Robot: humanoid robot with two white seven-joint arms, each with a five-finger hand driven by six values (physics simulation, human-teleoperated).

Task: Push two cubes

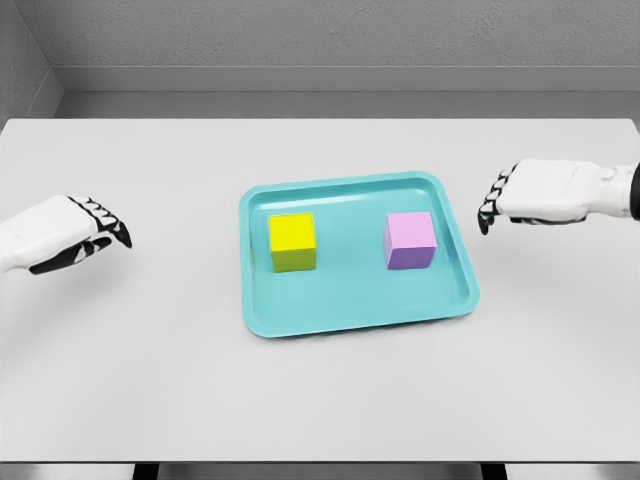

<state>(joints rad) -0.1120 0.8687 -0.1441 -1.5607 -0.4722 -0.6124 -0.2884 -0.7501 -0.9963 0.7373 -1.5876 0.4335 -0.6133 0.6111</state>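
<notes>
While both arms run off the picture's edges at the wrist, only the two hands show above a white table [320, 400], whose near edge shows just above the bottom of the frame. One teal tray [350, 310] lies at the table's middle, slightly turned, and holds two cubes, standing apart from each other and clear of the rim. One yellow cube [292, 241] sits in the tray's left half; one lilac cube [409, 240] sits in its right half. The left hand [65, 235] hovers well to the left of the tray, fingers bent loosely inward and holding nothing; its thumb is hard to make out against the dark finger joints. The right hand [535, 195] hangs just beyond the tray's right rim, level with its far corner, knuckles toward the tray, fingers curled downward around nothing; their tips are mostly hidden behind the palm. Neither hand touches a cube or the tray.
</notes>
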